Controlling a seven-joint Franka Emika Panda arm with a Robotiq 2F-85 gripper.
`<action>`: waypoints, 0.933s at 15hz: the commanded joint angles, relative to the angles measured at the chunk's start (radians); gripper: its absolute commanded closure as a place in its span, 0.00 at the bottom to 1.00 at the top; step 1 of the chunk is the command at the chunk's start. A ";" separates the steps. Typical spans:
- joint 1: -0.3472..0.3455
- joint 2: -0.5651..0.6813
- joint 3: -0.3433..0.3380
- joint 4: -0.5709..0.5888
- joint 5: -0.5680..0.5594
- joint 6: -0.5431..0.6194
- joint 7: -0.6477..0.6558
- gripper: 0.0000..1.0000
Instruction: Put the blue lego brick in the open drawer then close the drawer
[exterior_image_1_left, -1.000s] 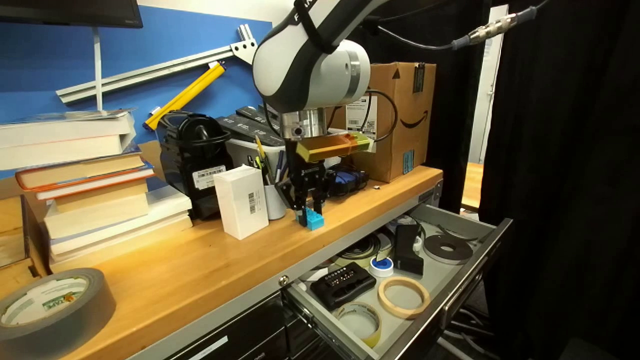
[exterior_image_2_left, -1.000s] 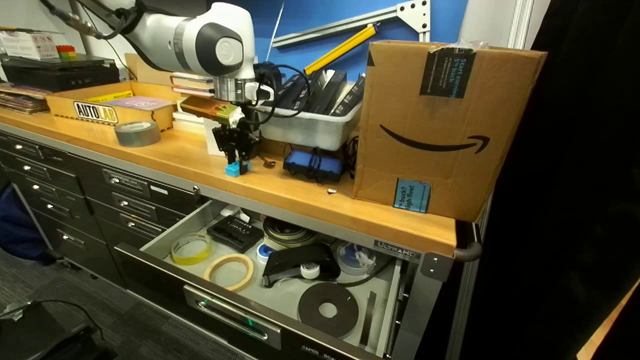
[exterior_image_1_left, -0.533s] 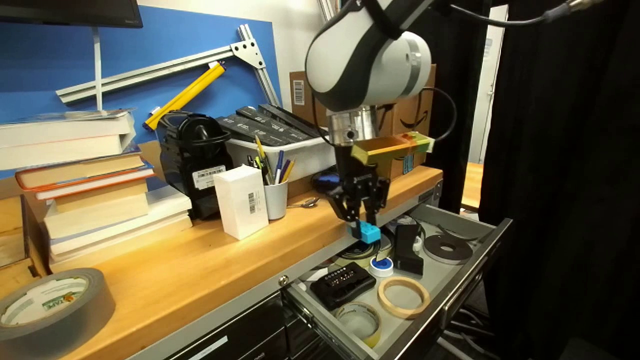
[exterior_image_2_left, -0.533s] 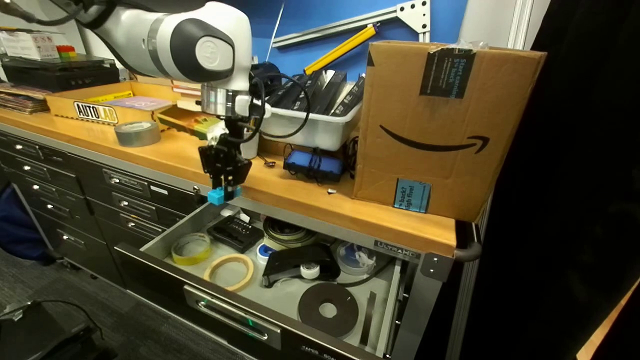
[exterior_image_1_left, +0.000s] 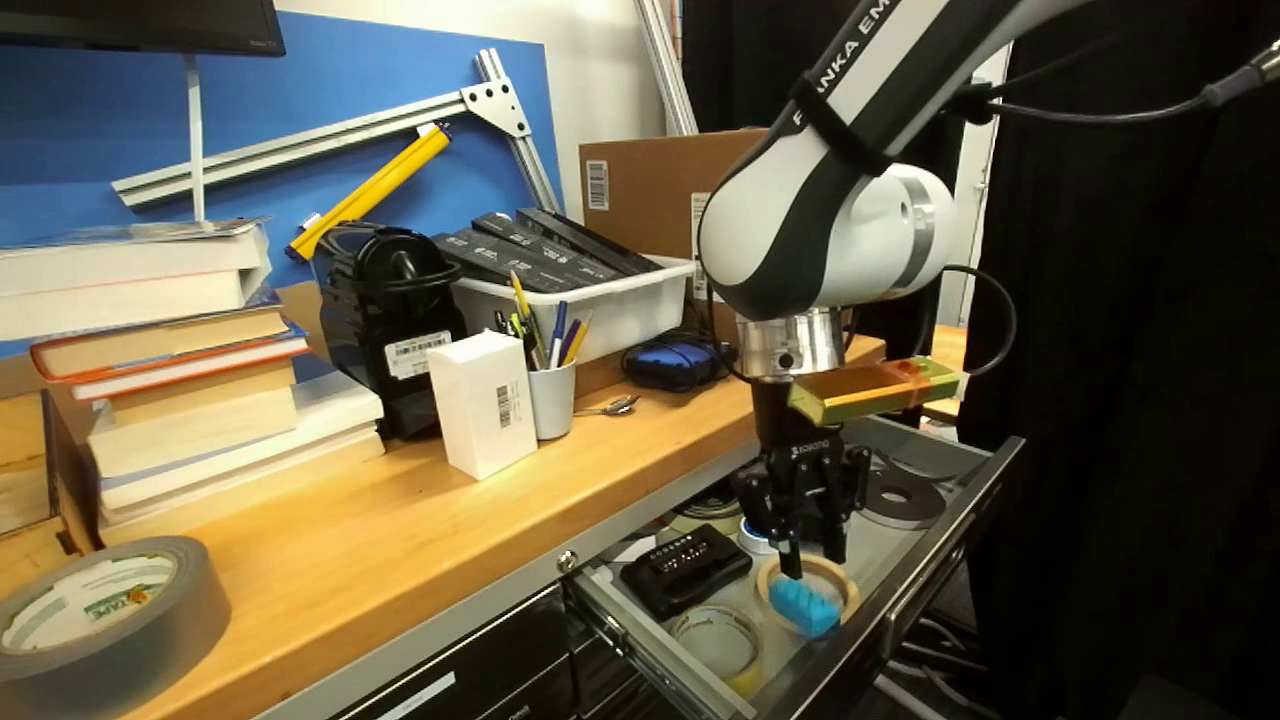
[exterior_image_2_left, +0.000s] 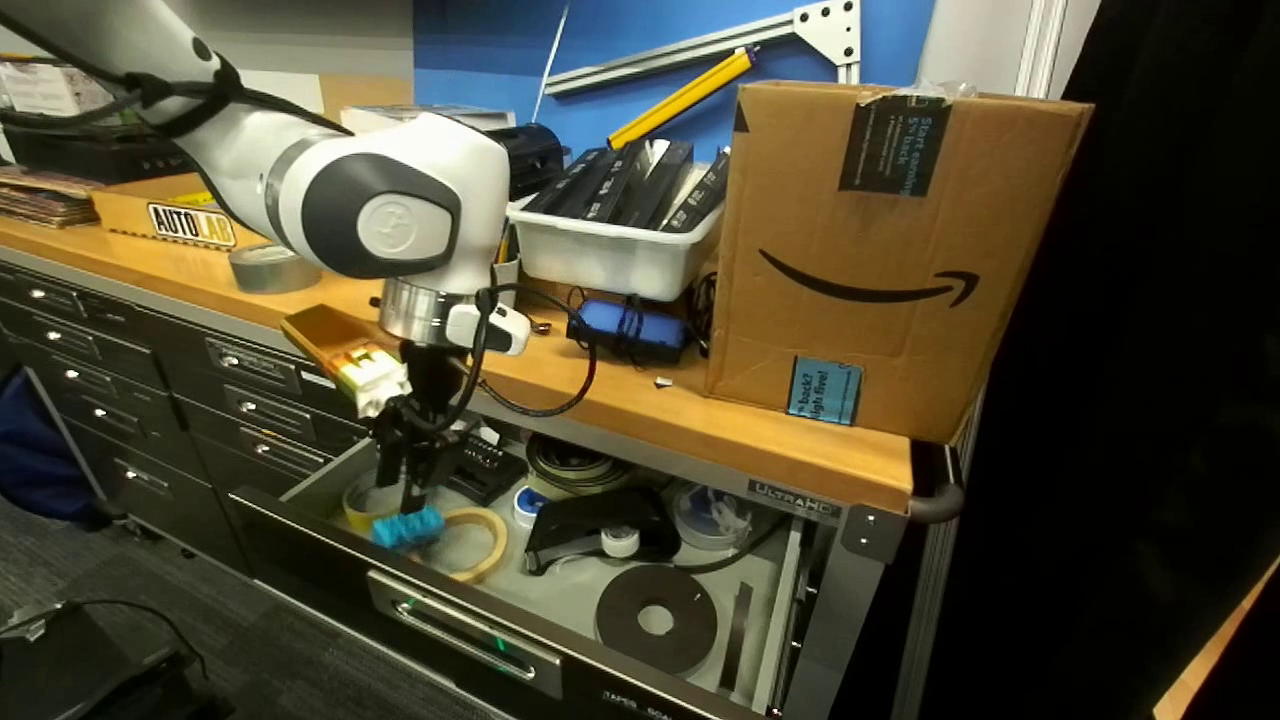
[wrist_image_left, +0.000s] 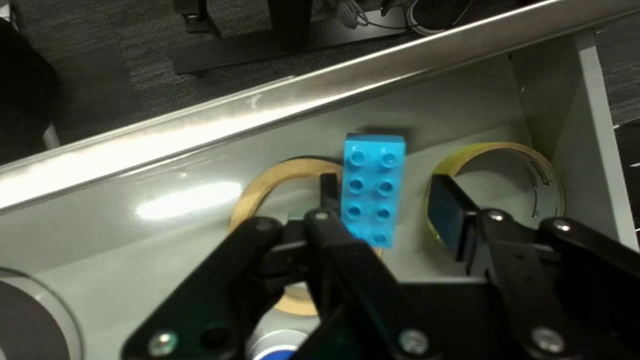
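Note:
The blue lego brick (exterior_image_1_left: 805, 606) is just below my fingertips, over the beige tape roll (exterior_image_1_left: 850, 597). It looks blurred and tilted in both exterior views; whether it touches the roll I cannot tell. In the wrist view the brick (wrist_image_left: 372, 190) lies beside the left finger, with a gap to the right finger. My gripper (exterior_image_1_left: 814, 563) is open, low inside the open drawer (exterior_image_2_left: 545, 600), near its front wall. The wrist view also shows the gripper's fingers (wrist_image_left: 385, 190) spread apart. The drawer is pulled out, its silver handle (exterior_image_2_left: 465, 627) on the dark front.
A yellow tape roll (wrist_image_left: 492, 145) lies right of the fingers in the wrist view. The drawer also holds a black case (exterior_image_1_left: 687, 568), a black dispenser (exterior_image_2_left: 585, 525) and a dark flat roll (exterior_image_2_left: 690, 620). The wooden bench top (exterior_image_1_left: 450, 540) overhangs the drawer's back.
The gripper carried the brick from the bench top out over the drawer and down into it. The fingers have opened, and the brick has come away below them.

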 joint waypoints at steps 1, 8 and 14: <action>-0.023 -0.069 -0.020 -0.059 -0.034 -0.038 -0.020 0.17; -0.086 -0.053 -0.081 -0.100 -0.188 -0.229 -0.162 0.00; -0.077 0.032 -0.070 -0.119 -0.109 0.047 0.079 0.00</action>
